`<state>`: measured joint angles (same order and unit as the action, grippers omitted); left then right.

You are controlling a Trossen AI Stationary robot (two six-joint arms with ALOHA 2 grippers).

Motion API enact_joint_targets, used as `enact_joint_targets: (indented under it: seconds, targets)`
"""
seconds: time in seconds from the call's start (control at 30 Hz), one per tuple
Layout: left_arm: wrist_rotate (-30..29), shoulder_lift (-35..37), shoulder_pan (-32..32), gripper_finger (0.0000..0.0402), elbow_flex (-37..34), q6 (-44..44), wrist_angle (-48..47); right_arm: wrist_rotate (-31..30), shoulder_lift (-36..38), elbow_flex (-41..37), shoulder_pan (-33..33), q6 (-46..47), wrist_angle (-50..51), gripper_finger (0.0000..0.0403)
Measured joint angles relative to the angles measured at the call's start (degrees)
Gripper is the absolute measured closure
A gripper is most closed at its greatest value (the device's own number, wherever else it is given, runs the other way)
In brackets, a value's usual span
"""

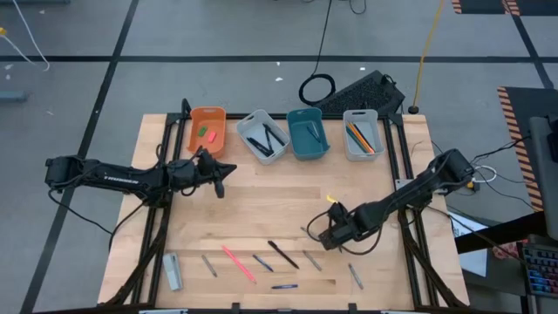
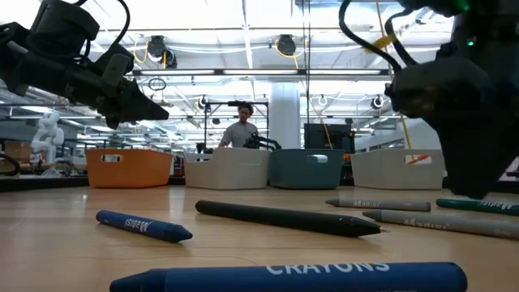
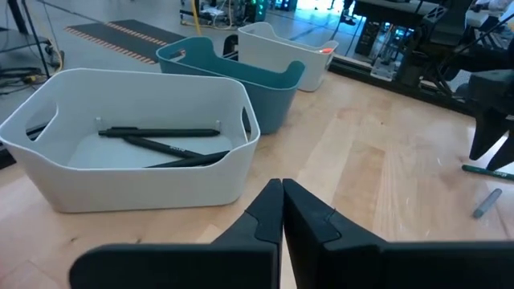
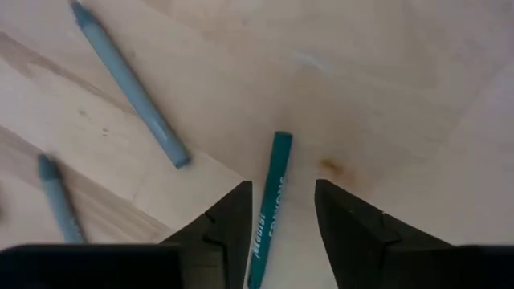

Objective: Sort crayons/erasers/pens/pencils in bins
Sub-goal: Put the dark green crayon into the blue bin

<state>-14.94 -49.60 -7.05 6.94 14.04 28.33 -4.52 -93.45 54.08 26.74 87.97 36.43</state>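
The right claw (image 4: 279, 210) hangs released astride a slim teal wax crayon (image 4: 270, 205) on the wooden bench (image 1: 261, 209). It looks light, stiff, slightly slick: pinch mid-shaft. The left claw (image 3: 281, 210) is clenched empty near the white plastic bin (image 3: 128, 160).

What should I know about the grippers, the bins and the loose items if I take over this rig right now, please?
Left gripper: shut, empty, near the orange bin.
Right gripper: open, low over the table, straddling a teal crayon, not yet gripped.
Done: both erasers in the orange bin; black pens in the left grey-white bin; sticks also in the teal bin and the right grey-white bin.
Left: loose sticks along the table's front, including a pink one and a black one.
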Motion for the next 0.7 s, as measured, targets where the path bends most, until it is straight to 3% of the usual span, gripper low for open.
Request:
enact_joint_targets:
  seconds: [0.23, 0.7]
  targets:
    - [0.02, 0.0, 0.04, 0.0398, 0.0, -0.03, -0.26, 0.07, -2.91, 0.13, 0.0, -0.79, -2.15, 0.0277]
    - [0.05, 0.0, 0.02, 0.0389, 0.0, -0.07, -1.03, 0.12, -4.34, 0.14, -1.04, -2.33, 3.23, 0.0364]
